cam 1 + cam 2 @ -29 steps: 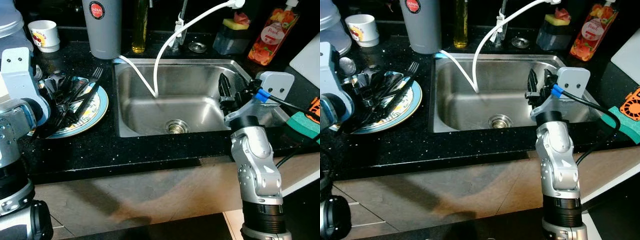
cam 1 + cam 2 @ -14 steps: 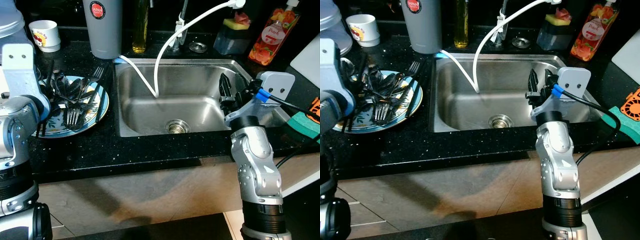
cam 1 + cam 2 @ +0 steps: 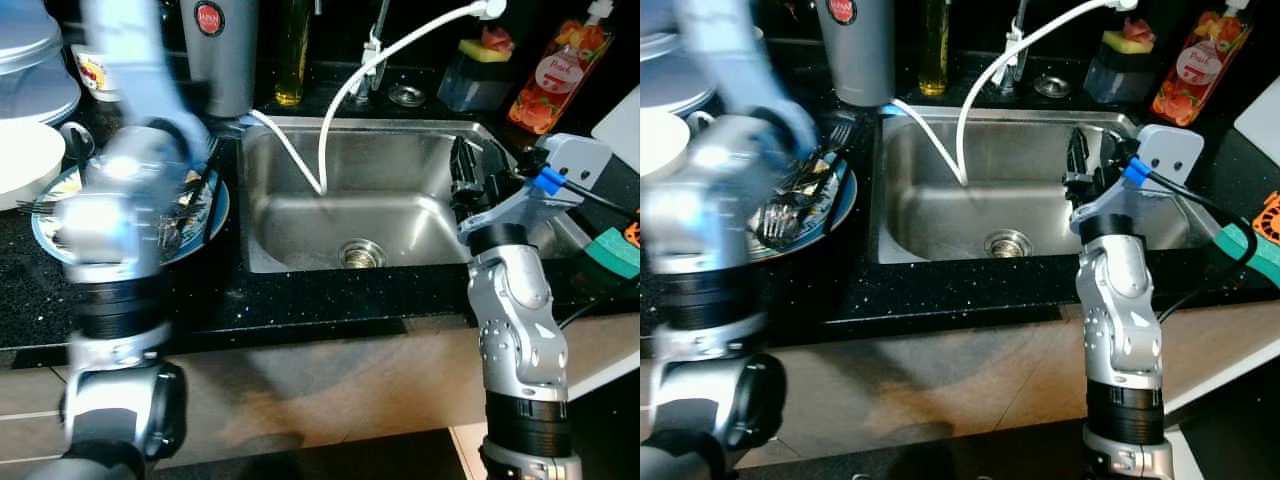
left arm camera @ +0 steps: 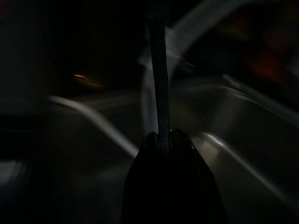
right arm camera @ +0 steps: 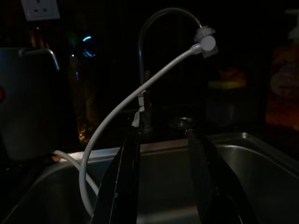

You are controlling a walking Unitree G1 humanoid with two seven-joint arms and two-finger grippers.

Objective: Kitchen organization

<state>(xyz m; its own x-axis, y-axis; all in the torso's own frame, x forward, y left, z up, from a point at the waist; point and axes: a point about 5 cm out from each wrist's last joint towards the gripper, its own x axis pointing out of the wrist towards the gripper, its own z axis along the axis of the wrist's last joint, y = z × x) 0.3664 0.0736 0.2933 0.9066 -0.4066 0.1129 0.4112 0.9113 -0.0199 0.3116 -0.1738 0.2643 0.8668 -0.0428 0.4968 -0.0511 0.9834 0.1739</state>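
Black table (image 3: 300, 310) around an empty sink (image 3: 400, 215); my left pincer (image 4: 161, 140) pinches one utensil (image 4: 159, 93), right pincer (image 5: 161, 140) spread; plate (image 3: 845, 195) remains loaded, most work left.

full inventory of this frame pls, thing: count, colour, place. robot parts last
sink: 1, steel, centre of black counter
hose: 1, white, looping from tap into sink
drain: 1, metal, sink floor
plate: 1, blue-rimmed, counter left of sink
cutlery: several pieces, dark and steel, piled on plate
canister: 1, grey with red badge, behind plate
oil bottle: 1, yellow, behind sink
soap bottle: 1, orange-red, back right
sponge holder: 1, dark, holding yellow and pink sponges
white dishes: stack, far left
green sponge: 1, right counter edge
left gripper: blurred in motion, clamped on a thin dark utensil
right gripper: open, over sink's right side
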